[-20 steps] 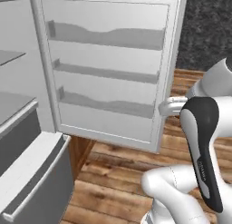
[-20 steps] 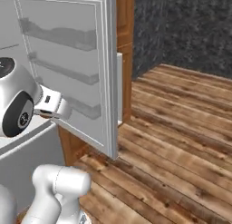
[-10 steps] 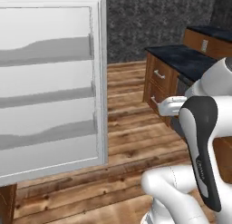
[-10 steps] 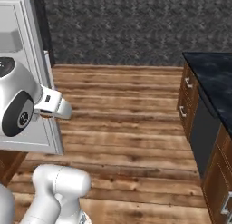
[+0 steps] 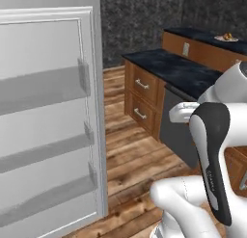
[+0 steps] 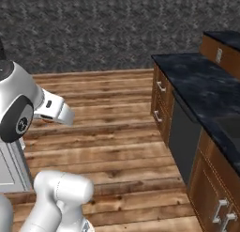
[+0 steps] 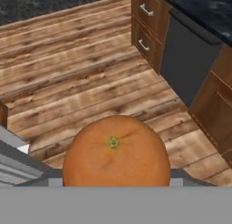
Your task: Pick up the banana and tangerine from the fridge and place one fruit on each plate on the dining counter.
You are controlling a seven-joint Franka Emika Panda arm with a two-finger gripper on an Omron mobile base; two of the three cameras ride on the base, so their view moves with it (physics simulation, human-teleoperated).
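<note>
Well, the claw (image 7: 113,184) is partly spread and closed round the tangerine (image 7: 116,151), which sits between its fingers with the little green stem end facing up at the hand camera. Below and beyond the claw lies the wooden floor (image 7: 68,73), and off to its far side stand brown drawer fronts (image 7: 147,26) under a dark marbled tabletop (image 7: 204,10). Behind the arm the fridge (image 5: 48,126) door stands open with its pale shelves showing, and far off on the dining counter (image 5: 207,37) sits a plate (image 5: 226,38).
</note>
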